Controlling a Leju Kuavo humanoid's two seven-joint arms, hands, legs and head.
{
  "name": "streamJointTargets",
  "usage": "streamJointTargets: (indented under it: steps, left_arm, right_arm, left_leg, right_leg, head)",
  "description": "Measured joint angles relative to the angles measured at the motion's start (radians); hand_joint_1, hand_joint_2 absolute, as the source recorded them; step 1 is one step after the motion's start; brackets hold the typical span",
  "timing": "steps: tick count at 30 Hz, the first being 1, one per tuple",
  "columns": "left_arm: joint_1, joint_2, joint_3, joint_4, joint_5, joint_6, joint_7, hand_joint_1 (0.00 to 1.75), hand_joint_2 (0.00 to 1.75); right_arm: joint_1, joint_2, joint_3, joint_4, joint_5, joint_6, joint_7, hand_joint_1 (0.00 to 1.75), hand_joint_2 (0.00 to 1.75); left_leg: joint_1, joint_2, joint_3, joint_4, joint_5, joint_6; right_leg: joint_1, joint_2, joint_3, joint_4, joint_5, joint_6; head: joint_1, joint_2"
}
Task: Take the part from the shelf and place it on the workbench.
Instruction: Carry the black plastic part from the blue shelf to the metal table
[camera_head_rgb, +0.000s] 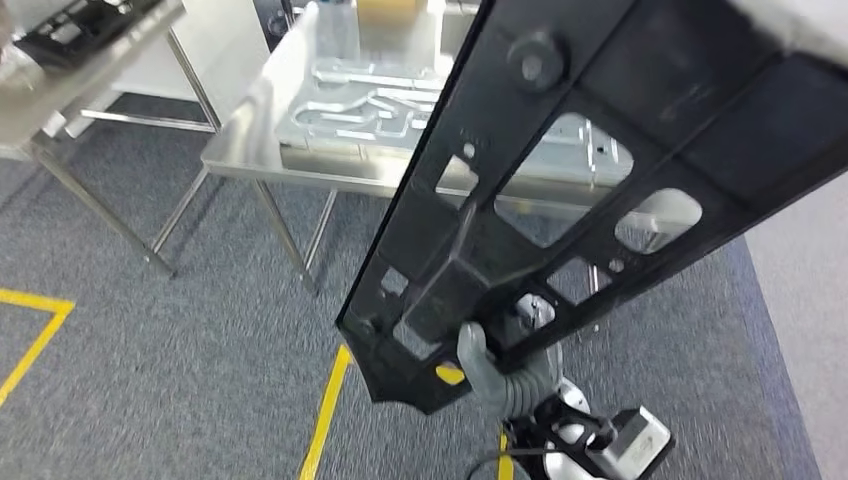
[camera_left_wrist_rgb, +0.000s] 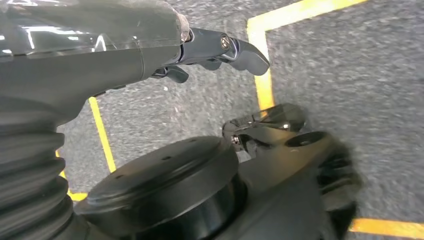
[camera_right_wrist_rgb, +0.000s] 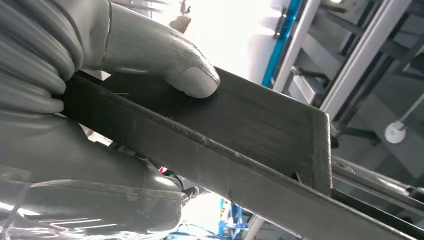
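Note:
The part is a long black plastic frame with several cut-outs, slanting from the lower middle of the head view up to its top right corner. My right hand grips its lower end from beneath. In the right wrist view the thumb presses on the part's flat black face. Ahead stands the steel workbench, partly hidden behind the part. My left hand hangs over the grey carpet, its fingers stretched out and holding nothing.
A grey moulded fixture lies on the workbench. A second steel table at the far left carries another black part. Yellow tape lines mark the carpet. Metal ceiling beams show behind the held part.

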Motion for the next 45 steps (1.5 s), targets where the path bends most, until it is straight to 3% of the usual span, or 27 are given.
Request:
streamJointTargets:
  steps: [2, 3, 7, 8, 11, 12, 14, 16, 18, 19, 20, 22, 23, 24, 26, 27, 29, 31, 33, 34, 35, 37, 38, 39, 42, 43, 45]
  left_arm:
    - [0.000, 0.000, 0.002, 0.000, 0.000, 0.000, -0.001, 0.00, 1.75]
    - [0.000, 0.000, 0.003, 0.000, -0.001, 0.000, -0.001, 0.00, 1.75]
    - [0.008, 0.001, 0.004, 0.000, -0.001, 0.000, 0.000, 0.00, 1.75]
    - [0.009, 0.002, 0.005, 0.000, -0.001, -0.001, 0.000, 0.00, 1.75]
    - [0.008, 0.000, 0.005, 0.000, -0.002, -0.003, 0.000, 0.00, 1.75]
    - [0.008, -0.001, 0.006, 0.000, -0.003, -0.004, 0.000, 0.00, 1.75]
    - [0.009, -0.001, 0.006, 0.000, -0.003, -0.006, 0.001, 0.00, 1.75]
    - [0.009, -0.001, 0.007, 0.000, -0.004, -0.008, 0.002, 0.00, 1.75]
    - [0.010, -0.002, 0.007, 0.000, -0.006, -0.008, 0.004, 0.00, 1.75]
    - [0.011, -0.002, 0.008, 0.000, -0.007, -0.008, 0.006, 0.00, 1.75]
    - [0.011, -0.002, 0.008, 0.000, -0.008, -0.008, 0.007, 0.00, 1.75]
    - [0.010, -0.003, 0.009, 0.001, -0.009, -0.008, 0.010, 0.00, 1.75]
    - [0.009, -0.004, 0.009, 0.001, -0.009, -0.008, 0.012, 0.00, 1.75]
    - [0.007, -0.004, 0.010, 0.001, -0.008, -0.007, 0.013, 0.00, 1.75]
    - [0.002, -0.004, 0.013, 0.001, -0.005, -0.005, 0.014, 0.00, 1.75]
    - [0.000, -0.004, 0.014, 0.001, -0.004, -0.004, 0.014, 0.00, 1.75]
    - [-0.003, -0.004, 0.018, 0.001, -0.002, 0.000, 0.014, 0.00, 1.75]
    - [-0.003, -0.004, 0.022, 0.001, -0.001, 0.002, 0.014, 0.00, 1.75]
    - [0.000, -0.004, 0.025, 0.001, 0.002, 0.004, 0.014, 0.00, 1.75]
    - [0.001, -0.004, 0.027, 0.001, 0.004, 0.005, 0.014, 0.00, 1.75]
    - [0.002, -0.004, 0.029, 0.001, 0.005, 0.006, 0.014, 0.00, 1.75]
    - [0.003, -0.004, 0.033, 0.001, 0.006, 0.006, 0.014, 0.00, 1.75]
    - [0.003, -0.004, 0.034, 0.001, 0.006, 0.006, 0.014, 0.00, 1.75]
    - [0.003, -0.004, 0.035, 0.001, 0.006, 0.006, 0.013, 0.00, 1.75]
    - [0.003, -0.005, 0.038, 0.001, 0.002, 0.007, 0.011, 0.00, 1.75]
    - [0.003, -0.005, 0.038, 0.001, 0.000, 0.008, 0.011, 0.00, 1.75]
    - [0.001, -0.005, 0.039, 0.001, -0.004, 0.008, 0.011, 0.00, 1.75]
  right_arm:
    - [0.003, -0.003, 0.004, 0.000, -0.002, -0.003, 0.001, 1.75, 1.75]
    - [0.004, -0.004, 0.005, 0.000, -0.002, -0.005, 0.001, 1.75, 1.75]
    - [0.006, -0.008, 0.011, 0.001, -0.005, -0.008, 0.001, 1.75, 1.75]
    - [0.007, -0.009, 0.012, 0.000, -0.005, -0.009, 0.001, 1.75, 1.75]
    - [0.007, -0.011, 0.018, -0.007, -0.005, -0.010, -0.001, 1.75, 1.75]
    - [0.005, -0.012, 0.019, -0.011, -0.004, -0.010, -0.003, 1.75, 1.75]
    - [0.003, -0.015, 0.023, -0.019, -0.003, -0.010, -0.005, 1.75, 1.75]
    - [0.002, -0.018, 0.026, -0.023, -0.001, -0.009, -0.005, 1.75, 1.75]
    - [0.000, -0.022, 0.028, -0.028, 0.000, -0.009, -0.004, 1.75, 1.75]
    - [-0.002, -0.024, 0.028, -0.031, 0.000, -0.009, -0.004, 1.75, 1.75]
    - [-0.006, -0.025, 0.029, -0.035, 0.000, -0.009, -0.004, 1.75, 1.75]
    - [-0.015, -0.028, 0.030, -0.041, 0.000, -0.009, -0.003, 1.75, 1.75]
    - [-0.019, -0.029, 0.032, -0.042, 0.000, -0.009, -0.003, 1.75, 1.75]
    - [-0.024, -0.030, 0.034, -0.043, -0.001, -0.009, -0.003, 1.75, 1.75]
    - [-0.037, -0.030, 0.041, -0.046, -0.003, -0.009, -0.002, 1.75, 1.75]
    - [-0.045, -0.030, 0.046, -0.047, -0.005, -0.009, -0.002, 1.75, 1.75]
    - [-0.054, -0.030, 0.054, -0.047, -0.009, -0.008, -0.002, 1.75, 1.75]
    - [-0.057, -0.030, 0.058, -0.046, -0.012, -0.006, -0.002, 1.75, 1.75]
    - [-0.059, -0.030, 0.062, -0.042, -0.016, -0.004, -0.002, 1.75, 1.75]
    - [-0.062, -0.030, 0.064, -0.040, -0.017, -0.003, -0.002, 1.75, 1.75]
    - [-0.066, -0.030, 0.067, -0.037, -0.020, -0.003, -0.001, 1.75, 1.75]
    - [-0.074, -0.030, 0.071, -0.033, -0.025, -0.002, 0.000, 1.75, 1.75]
    - [-0.077, -0.030, 0.072, -0.031, -0.027, -0.002, 0.002, 1.75, 1.75]
    - [-0.080, -0.030, 0.073, -0.030, -0.028, -0.002, 0.003, 1.75, 1.75]
    - [-0.091, -0.029, 0.074, -0.029, -0.032, -0.008, 0.008, 1.75, 1.75]
    - [-0.095, -0.029, 0.074, -0.030, -0.032, -0.010, 0.011, 1.75, 1.75]
    - [-0.100, -0.030, 0.074, -0.030, -0.033, -0.015, 0.015, 1.75, 1.75]
  left_leg:
    - [-0.001, 0.000, -0.060, 0.057, -0.025, -0.001]
    - [-0.002, 0.000, -0.065, 0.036, -0.012, 0.001]
    - [-0.015, -0.001, -0.021, -0.168, 0.142, 0.027]
    - [-0.019, -0.002, -0.016, -0.189, 0.160, 0.032]
    - [-0.020, -0.006, 0.012, -0.209, 0.151, 0.047]
    - [-0.017, -0.006, 0.029, -0.216, 0.143, 0.052]
    - [-0.012, -0.006, 0.062, -0.227, 0.126, 0.057]
    - [-0.009, -0.008, 0.094, -0.231, 0.101, 0.057]
    - [-0.005, -0.012, 0.133, -0.232, 0.071, 0.052]
    - [-0.003, -0.013, 0.155, -0.232, 0.055, 0.049]
    - [-0.001, -0.014, 0.175, -0.233, 0.039, 0.046]
    - [-0.002, -0.015, 0.210, -0.233, 0.008, 0.036]
    - [-0.002, -0.016, 0.223, -0.239, -0.005, 0.029]
    - [-0.004, -0.016, 0.235, -0.240, -0.009, 0.021]
    - [-0.004, -0.015, 0.236, -0.221, 0.005, 0.007]
    - [-0.004, -0.014, 0.221, -0.183, 0.019, 0.002]
    - [-0.002, -0.011, 0.152, -0.075, 0.020, -0.003]
    - [-0.002, -0.010, 0.071, 0.019, -0.040, -0.006]
    - [-0.002, -0.010, 0.022, 0.030, -0.098, -0.006]
    - [-0.002, -0.010, 0.017, -0.002, -0.089, -0.004]
    - [-0.003, -0.009, 0.021, -0.055, -0.049, 0.000]
    - [-0.006, -0.009, 0.037, -0.163, 0.065, 0.009]
    - [-0.008, -0.008, 0.042, -0.194, 0.100, 0.013]
    - [-0.010, -0.008, 0.044, -0.206, 0.119, 0.016]
    - [-0.006, -0.008, 0.050, -0.213, 0.136, 0.028]
    - [-0.003, -0.008, 0.051, -0.217, 0.139, 0.033]
    - [-0.001, -0.008, 0.051, -0.220, 0.141, 0.039]
  right_leg:
    - [0.006, 0.003, 0.020, 0.000, -0.018, -0.003]
    - [0.009, 0.004, 0.034, 0.000, -0.029, -0.003]
    - [0.016, 0.010, 0.082, 0.001, -0.075, 0.005]
    - [0.015, 0.012, 0.087, 0.000, -0.084, 0.010]
    - [0.012, 0.012, 0.093, 0.027, -0.080, 0.031]
    - [0.012, 0.011, 0.076, 0.068, -0.070, 0.038]
    - [0.007, 0.009, 0.001, 0.186, -0.074, 0.050]
    - [-0.001, 0.008, -0.093, 0.283, -0.132, 0.059]
    - [-0.006, 0.006, -0.148, 0.285, -0.181, 0.066]
    - [-0.008, 0.005, -0.156, 0.248, -0.171, 0.067]
    - [-0.009, 0.004, -0.156, 0.195, -0.128, 0.069]
    - [-0.006, -0.001, -0.152, 0.089, 0.019, 0.062]
    - [-0.003, -0.002, -0.148, 0.060, 0.073, 0.054]
    - [-0.001, -0.002, -0.144, 0.045, 0.102, 0.044]
    - [-0.002, 0.001, -0.123, 0.037, 0.094, 0.026]
    - [-0.004, 0.002, -0.111, 0.029, 0.090, 0.018]
    - [-0.005, 0.002, -0.088, 0.019, 0.078, 0.006]
    - [-0.002, 0.003, -0.068, 0.016, 0.061, -0.001]
    - [0.001, 0.007, -0.045, 0.017, 0.041, -0.003]
    - [0.003, 0.009, -0.031, 0.017, 0.031, -0.003]
    - [0.004, 0.010, -0.018, 0.018, 0.021, -0.002]
    - [0.007, 0.011, 0.004, 0.020, 0.004, 0.003]
    - [0.009, 0.013, 0.008, 0.022, -0.003, 0.007]
    - [0.011, 0.014, 0.010, 0.023, -0.009, 0.013]
    - [0.012, 0.014, 0.010, 0.032, -0.026, 0.030]
    - [0.011, 0.012, 0.000, 0.054, -0.043, 0.036]
    - [0.007, 0.009, -0.050, 0.155, -0.101, 0.046]
  head:
    - [-0.001, 0.000]
    - [-0.001, 0.000]
    - [0.001, 0.000]
    - [0.002, 0.000]
    - [0.002, 0.000]
    - [0.003, 0.000]
    - [0.004, 0.000]
    - [0.004, 0.000]
    - [0.004, 0.000]
    - [0.004, 0.000]
    - [0.004, 0.000]
    - [0.004, 0.000]
    - [0.003, 0.000]
    - [0.003, 0.000]
    - [0.001, 0.000]
    - [0.001, 0.000]
    - [-0.001, 0.000]
    - [-0.001, 0.000]
    - [-0.001, 0.000]
    - [-0.001, 0.000]
    - [-0.002, 0.000]
    - [-0.001, 0.000]
    - [-0.001, 0.000]
    - [-0.001, 0.000]
    - [0.000, 0.000]
    - [0.000, 0.000]
    - [0.001, 0.000]
